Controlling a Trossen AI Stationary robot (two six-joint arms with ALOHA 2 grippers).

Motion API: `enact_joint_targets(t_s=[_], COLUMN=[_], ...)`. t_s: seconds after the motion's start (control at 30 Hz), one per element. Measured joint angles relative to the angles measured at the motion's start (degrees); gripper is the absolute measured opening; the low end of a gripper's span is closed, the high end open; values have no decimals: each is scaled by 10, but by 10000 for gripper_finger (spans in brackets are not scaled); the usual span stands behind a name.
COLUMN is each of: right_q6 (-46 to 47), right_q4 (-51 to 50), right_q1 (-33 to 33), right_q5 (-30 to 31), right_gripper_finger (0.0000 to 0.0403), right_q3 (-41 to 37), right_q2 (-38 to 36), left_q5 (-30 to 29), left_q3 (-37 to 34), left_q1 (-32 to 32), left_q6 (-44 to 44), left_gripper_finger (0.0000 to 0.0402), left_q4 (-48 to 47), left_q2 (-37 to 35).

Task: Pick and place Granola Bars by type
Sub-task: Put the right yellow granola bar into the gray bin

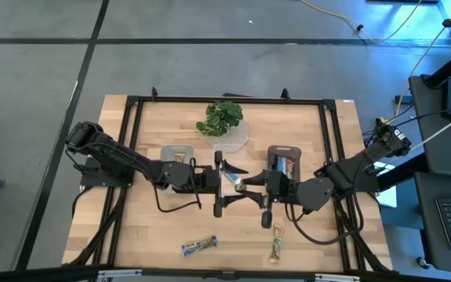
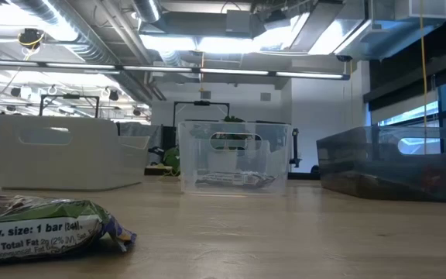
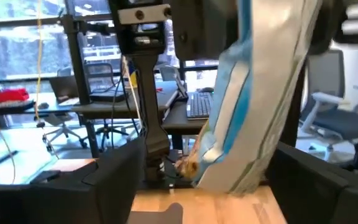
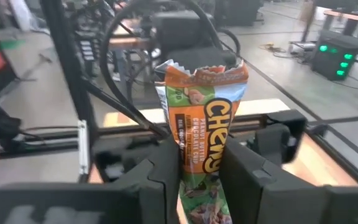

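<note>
I find the right gripper point(image 4: 197, 171) pinching an orange-and-green granola bar point(image 4: 202, 124) upright between its fingers, above the middle of the wooden table point(image 1: 171, 227). The left gripper point(image 1: 219, 186) faces it with fingers spread wide on either side of the same bar point(image 3: 253, 106), touching nothing; I judge this a handover, the bar now carried by the right arm alone, presumably because its bin lies on that side. Two more bars, one blue-ended point(image 1: 199, 247) and one green point(image 1: 276, 247), lie near the front edge. A white bin point(image 2: 68, 151), a clear bin point(image 2: 235, 155) and a dark bin point(image 2: 393, 163) stand behind, with a potted plant point(image 1: 224, 120) beyond. Desks and office chairs fill the room.
</note>
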Motion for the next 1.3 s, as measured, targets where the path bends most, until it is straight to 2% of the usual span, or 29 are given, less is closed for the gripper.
enact_joint_targets(t_s=[0.07,0.4,0.57,0.87,1.07,1.3], right_q6=[9,31,28,17,14,12], right_q4=[-17,-45,-40,-43,-36,-29], right_q1=[-1,-18,-21,-22,-22,-22], right_q5=[16,16,15,15,16,15], right_gripper_finger=[103,103,103,103,103,103], right_q3=[0,0,0,0,0,0], right_q2=[0,19,30,28,28,28], left_q5=[0,6,38,54,44,32], left_q3=[0,0,0,0,0,0], left_q1=[0,0,0,0,1,1], left_q6=[-22,-42,-45,-37,-37,-55], left_gripper_finger=[306,306,301,231,181,140], left_q4=[2,19,17,13,-20,-43], left_q2=[0,0,1,1,0,0])
